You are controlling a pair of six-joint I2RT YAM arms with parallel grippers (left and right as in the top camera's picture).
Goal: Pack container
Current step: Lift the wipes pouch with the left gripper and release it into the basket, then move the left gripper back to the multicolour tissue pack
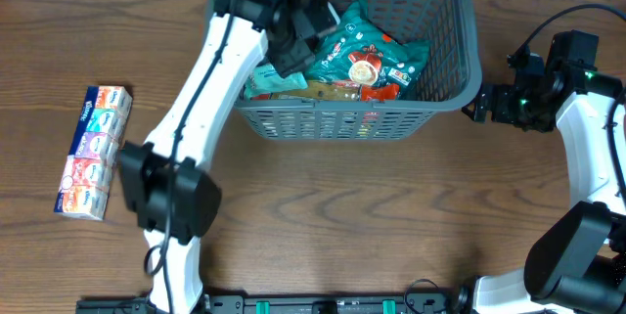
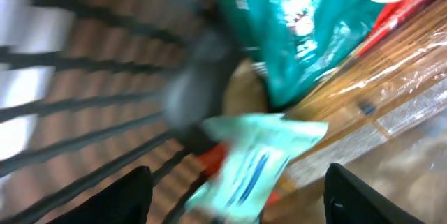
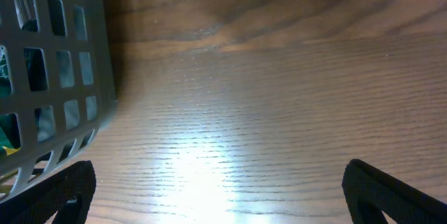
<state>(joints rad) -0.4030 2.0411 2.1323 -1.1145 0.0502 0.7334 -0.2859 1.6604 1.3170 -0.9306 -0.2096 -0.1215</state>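
A brown wood-grain table (image 1: 342, 206) fills the overhead view. At twelve o'clock stands the container (image 1: 333, 123), a large dark grey rectangular plastic basket with lattice walls, part full.

My left arm, white with black joints, reaches from seven o'clock up over the basket's near-left corner. My right arm sits at three o'clock, just outside the basket's right wall.

At nine o'clock on the bare table lies a long multipack of small tissue packets (image 1: 93, 153), well apart from the basket.

Inside the basket, a crinkled teal foil bag (image 1: 367, 50) rests on a clear flat packet of brown sticks (image 2: 391, 91). A small pale mint packet (image 2: 255, 158) lies at the basket's near-left edge.

My left gripper (image 2: 237, 196) hangs inside the basket above that mint packet, fingers wide apart, clamped on nothing I can make out; the view is blurred. My right gripper (image 3: 223, 196) hovers over bare table, fingers spread and empty.

I judge I am between packets, with one just placed or being nudged. The next move likely calls for lifting my left arm clear of the rim and swinging towards nine o'clock to fetch the tissue multipack.
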